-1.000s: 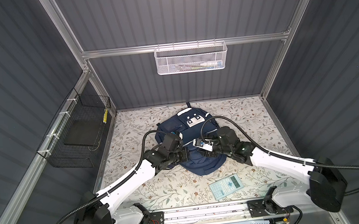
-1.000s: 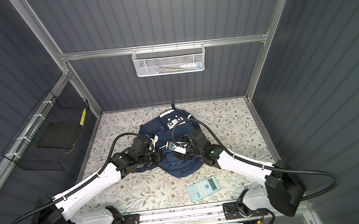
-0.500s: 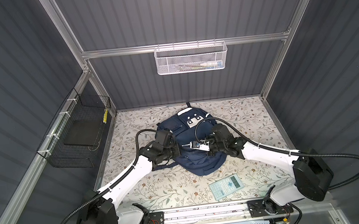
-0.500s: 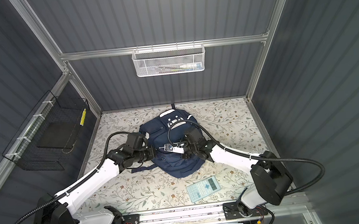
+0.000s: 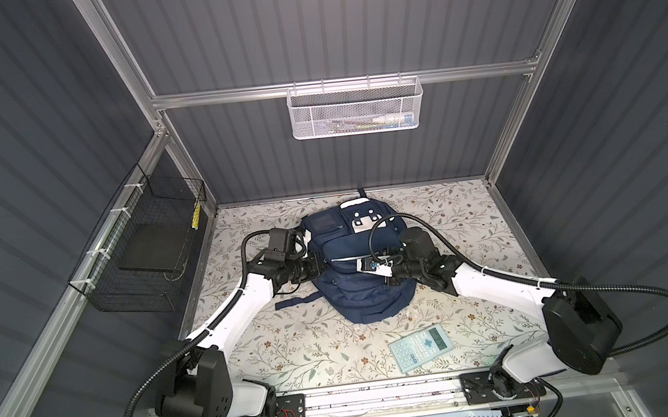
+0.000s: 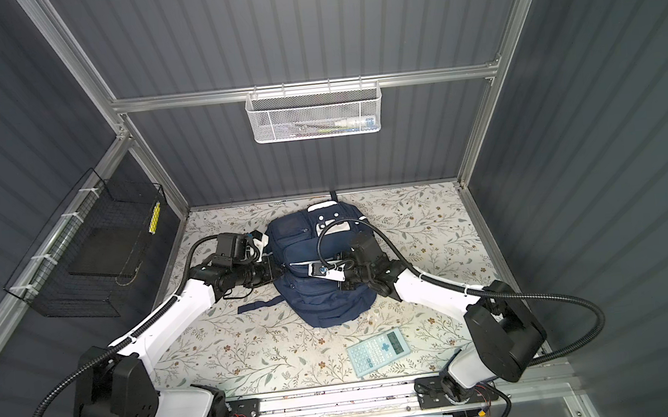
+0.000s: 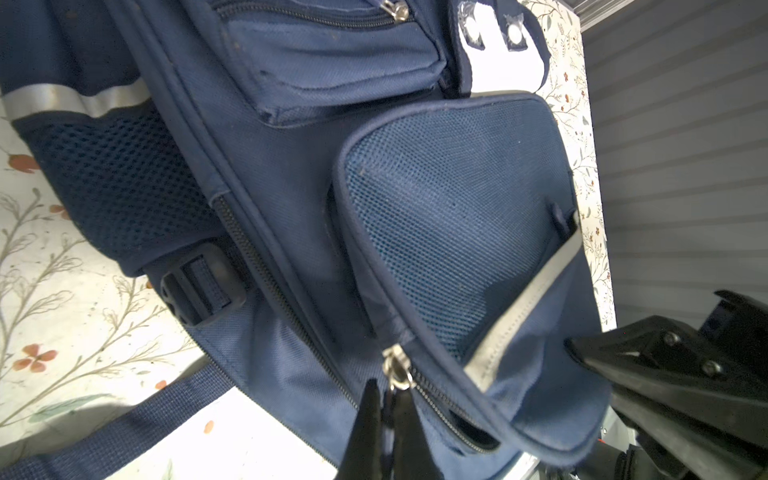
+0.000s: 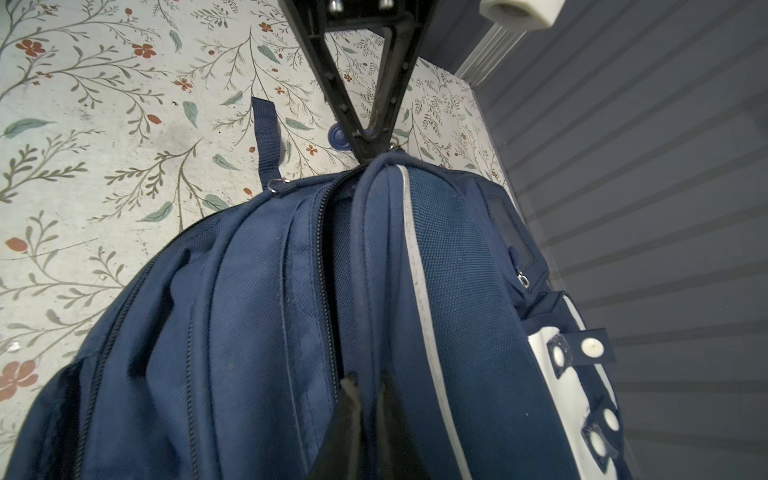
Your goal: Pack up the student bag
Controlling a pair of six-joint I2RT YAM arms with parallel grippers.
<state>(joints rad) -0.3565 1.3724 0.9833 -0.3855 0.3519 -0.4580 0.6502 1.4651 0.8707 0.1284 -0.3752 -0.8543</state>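
The navy student bag (image 5: 359, 295) (image 6: 324, 302) lies front-up on the floral table. My left gripper (image 7: 388, 399) is shut on the metal zipper pull (image 7: 397, 372) of a front pocket, at the bag's left side (image 5: 322, 267). From the right wrist view the same left gripper (image 8: 374, 147) shows at the far end of the pocket's ridge. My right gripper (image 8: 365, 388) is shut on a fold of the bag's fabric beside the pocket's zipper track (image 8: 328, 266). In both top views it sits over the bag's middle (image 5: 364, 261) (image 6: 314, 268). The zipper gapes a little behind the pull.
A pale blue calculator (image 5: 421, 348) (image 6: 378, 352) lies on the table in front of the bag. A white mesh basket (image 5: 356, 109) hangs on the back wall and a black wire basket (image 5: 148, 244) on the left wall. A loose bag strap (image 5: 295, 302) trails left.
My right gripper has gone from open to shut on the bag's fabric. The left one has moved toward the back and left with the zipper pull.
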